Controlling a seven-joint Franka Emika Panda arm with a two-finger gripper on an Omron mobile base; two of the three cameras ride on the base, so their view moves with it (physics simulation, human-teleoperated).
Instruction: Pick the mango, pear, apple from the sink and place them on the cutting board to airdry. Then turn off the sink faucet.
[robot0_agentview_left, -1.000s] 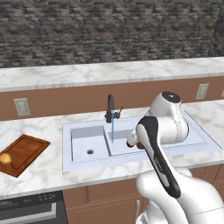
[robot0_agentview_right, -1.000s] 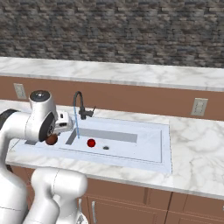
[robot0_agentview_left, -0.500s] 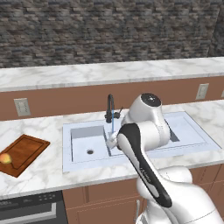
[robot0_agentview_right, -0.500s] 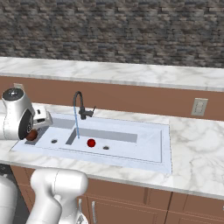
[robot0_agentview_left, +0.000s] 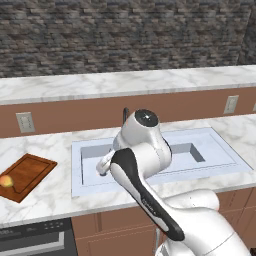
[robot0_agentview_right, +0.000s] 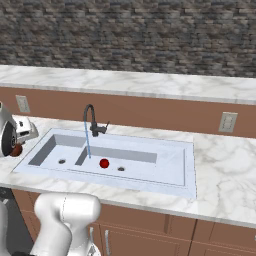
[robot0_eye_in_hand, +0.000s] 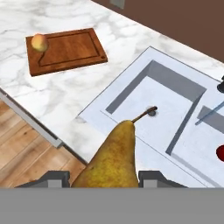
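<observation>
Pear (robot0_eye_in_hand: 114, 159), brown-gold with its thin stem pointing away from the hand, sits pinched between the gripper's (robot0_eye_in_hand: 104, 177) two dark tips, carried in the air above the near-left part of the sink (robot0_eye_in_hand: 131, 85). Below it lies the left basin, with the sink's left rim and a broad stretch of bare marble counter (robot0_eye_in_hand: 65, 94) beyond. Farther left on that counter the cutting board (robot0_eye_in_hand: 65, 50) lies flat, well apart from the sink; the mango (robot0_eye_in_hand: 40, 42) rests on one corner of it, and the rest of the grooved surface is bare wood. In the right base view the apple (robot0_agentview_right: 104, 163) lies on the floor of the right basin, just right of the divider. The sink faucet (robot0_agentview_right: 91, 122) stands at the far rim, a thin stream (robot0_agentview_right: 87, 142) falling from its spout.
</observation>
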